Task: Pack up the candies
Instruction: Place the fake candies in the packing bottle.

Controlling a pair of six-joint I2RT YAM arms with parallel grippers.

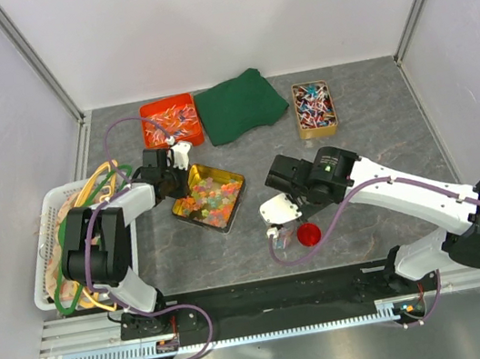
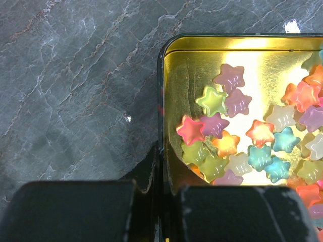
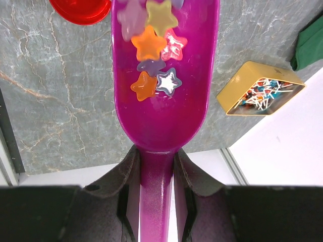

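Candies [image 2: 222, 126], star-shaped and in mixed colours, lie piled in an open gold tin [image 2: 227, 44] left of the table's [image 1: 377, 120] centre in the top view. The left end effector [image 2: 160, 201] is clamped on the tin's wall at its 10 o'clock side, 1 finger outside and 1 inside. The right end effector [image 3: 155, 196] is closed on the handle of a purple scoop [image 3: 166, 126], which carries several more candies in its bowl. A red cup [image 3: 81, 7] stands at 11 o'clock from the scoop's bowl in the right wrist view. At the table's 12 o'clock side sit an orange tray [image 1: 171, 122], a green cloth [image 1: 241, 105] and a yellow box [image 1: 314, 108] of colour-tipped sticks.
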